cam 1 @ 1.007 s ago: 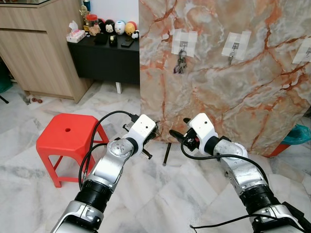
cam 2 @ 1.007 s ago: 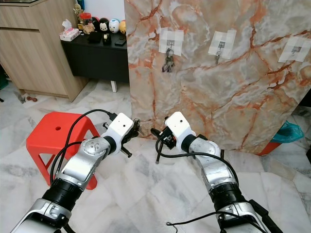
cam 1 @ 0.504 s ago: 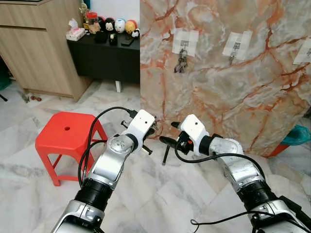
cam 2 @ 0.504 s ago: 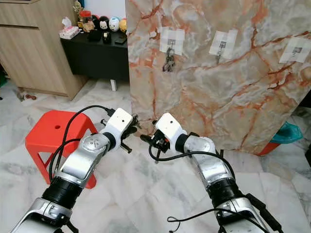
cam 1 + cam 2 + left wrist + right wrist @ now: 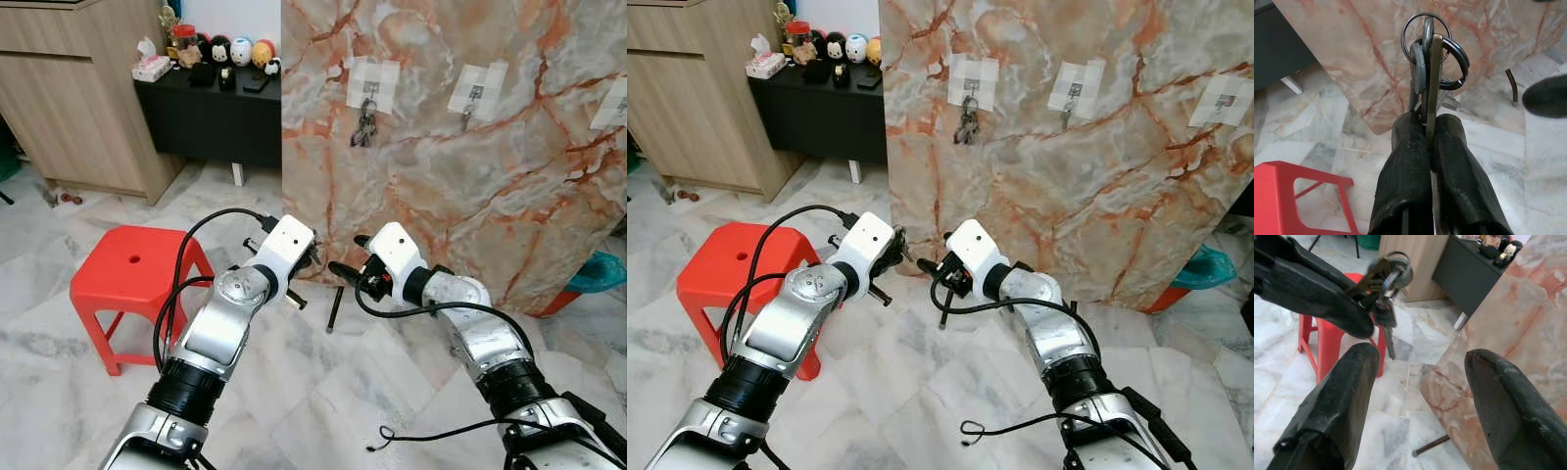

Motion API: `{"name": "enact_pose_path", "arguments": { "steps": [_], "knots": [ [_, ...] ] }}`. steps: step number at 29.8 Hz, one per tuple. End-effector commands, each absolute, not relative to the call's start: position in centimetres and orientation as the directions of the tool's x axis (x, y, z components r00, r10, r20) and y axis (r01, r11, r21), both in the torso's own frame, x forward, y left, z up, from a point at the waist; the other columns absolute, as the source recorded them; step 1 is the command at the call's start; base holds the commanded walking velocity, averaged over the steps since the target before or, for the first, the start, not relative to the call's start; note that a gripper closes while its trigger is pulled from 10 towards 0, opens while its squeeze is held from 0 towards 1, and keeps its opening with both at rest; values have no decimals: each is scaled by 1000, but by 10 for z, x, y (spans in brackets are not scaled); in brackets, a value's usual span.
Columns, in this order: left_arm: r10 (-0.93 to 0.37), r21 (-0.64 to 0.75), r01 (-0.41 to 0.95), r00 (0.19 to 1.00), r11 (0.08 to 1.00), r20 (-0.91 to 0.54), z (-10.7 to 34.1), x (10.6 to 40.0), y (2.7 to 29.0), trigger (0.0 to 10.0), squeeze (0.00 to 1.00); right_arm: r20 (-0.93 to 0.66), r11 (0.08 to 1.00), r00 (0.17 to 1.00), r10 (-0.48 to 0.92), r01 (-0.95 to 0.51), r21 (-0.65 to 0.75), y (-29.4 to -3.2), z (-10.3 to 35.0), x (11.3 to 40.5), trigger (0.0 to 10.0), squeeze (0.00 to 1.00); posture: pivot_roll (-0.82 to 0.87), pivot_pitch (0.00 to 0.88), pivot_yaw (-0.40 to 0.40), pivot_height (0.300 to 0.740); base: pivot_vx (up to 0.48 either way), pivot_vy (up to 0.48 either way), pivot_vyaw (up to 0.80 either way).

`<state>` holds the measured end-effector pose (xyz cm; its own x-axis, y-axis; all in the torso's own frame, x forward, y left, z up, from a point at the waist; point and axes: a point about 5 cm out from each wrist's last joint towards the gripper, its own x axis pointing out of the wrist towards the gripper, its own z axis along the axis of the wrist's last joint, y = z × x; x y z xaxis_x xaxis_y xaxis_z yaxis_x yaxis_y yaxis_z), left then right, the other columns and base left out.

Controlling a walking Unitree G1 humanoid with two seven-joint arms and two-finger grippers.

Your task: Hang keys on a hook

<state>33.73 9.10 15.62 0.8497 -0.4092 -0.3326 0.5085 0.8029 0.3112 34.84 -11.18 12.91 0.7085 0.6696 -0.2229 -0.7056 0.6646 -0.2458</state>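
A marble panel leans upright at the far side, so its taped-on hooks sit at reaching height: the left hook already carries a bunch, while the middle hook holds a single key. The red stool stands to the near left. The left gripper pinches the keys by their blades, rings uppermost, leaving the loops exposed. The right gripper, fingers spread wide, faces them just beside, probably for a handover.
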Motion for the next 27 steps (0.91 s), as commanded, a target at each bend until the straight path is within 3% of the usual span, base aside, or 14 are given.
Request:
{"name": "enact_pose_path", "arguments": {
  "steps": [1, 6, 8, 13, 20, 22, 27],
  "knots": [
    [-412, 323, 510, 851, 797, -326, 153, 337, 88, 10000, 0, -206, 672, 711, 672, -703, -232, -114, 130, 348, 10000, 0, 14, 0, -102, 740, 0, 0, 0],
    [-436, 344, 509, 859, 789, -269, 142, 336, 94, 10000, 0, -164, 791, 830, 533, -558, -250, -133, 134, 358, 10000, 0, 2, 0, -84, 740, 0, 0, 0],
    [-425, 367, 493, 869, 789, -256, 129, 332, 106, 10000, 0, -127, 894, 917, 377, -397, -210, -149, 133, 363, 10000, 0, -6, 0, -71, 740, 0, 0, 0],
    [-406, 287, 443, 895, 849, -184, 120, 326, 115, 10000, 0, -102, 975, 972, 214, -219, -43, -164, 117, 354, 10000, 0, -6, 0, -54, 740, 0, 0, 0],
    [-358, 164, 367, 930, 915, -81, 122, 326, 118, 10000, 0, -65, 986, 986, 154, -149, 76, -166, 101, 337, 10000, 0, -12, 0, -43, 740, 0, 0, 0],
    [-278, 41, 280, 959, 959, -57, 115, 326, 127, 10000, 0, -85, 981, 982, 172, -162, 108, -162, 82, 322, 10000, 0, -30, 0, -33, 740, 0, 0, 0],
    [-193, -6, 193, 977, 981, -88, 94, 321, 145, 10000, 0, -141, 988, 987, 77, -56, 144, -172, 56, 306, 10000, 0, -25, 0, -29, 740, 0, 0, 0]
  ]
}}
